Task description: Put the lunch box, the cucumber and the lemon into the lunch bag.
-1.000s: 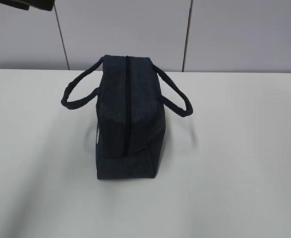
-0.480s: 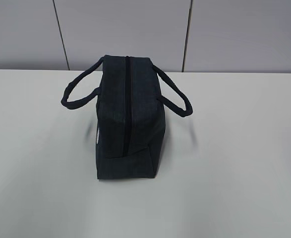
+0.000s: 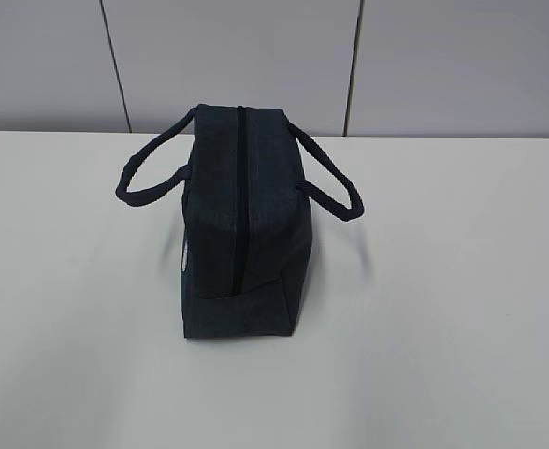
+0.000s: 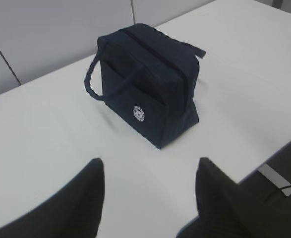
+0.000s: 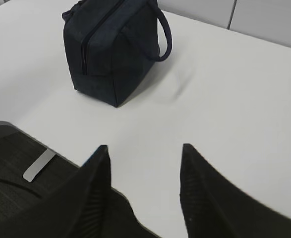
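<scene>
The dark navy lunch bag (image 3: 241, 224) stands upright on the white table (image 3: 442, 309), its top zip shut and its two loop handles hanging out to either side. It also shows in the left wrist view (image 4: 147, 84), with its white round logo facing that camera, and in the right wrist view (image 5: 110, 49). My left gripper (image 4: 149, 166) is open and empty, well back from the bag near the table's edge. My right gripper (image 5: 144, 151) is open and empty, also well back from the bag. The lunch box, cucumber and lemon are out of view. Neither gripper shows in the exterior view.
A grey panelled wall (image 3: 255, 56) runs behind the table. The table's near edge and a dark base with a metal strip show in the right wrist view (image 5: 38, 166) and in the left wrist view (image 4: 274, 178).
A dark arm part at the top left of the exterior view a second ago has left the picture. The bag has not moved.
</scene>
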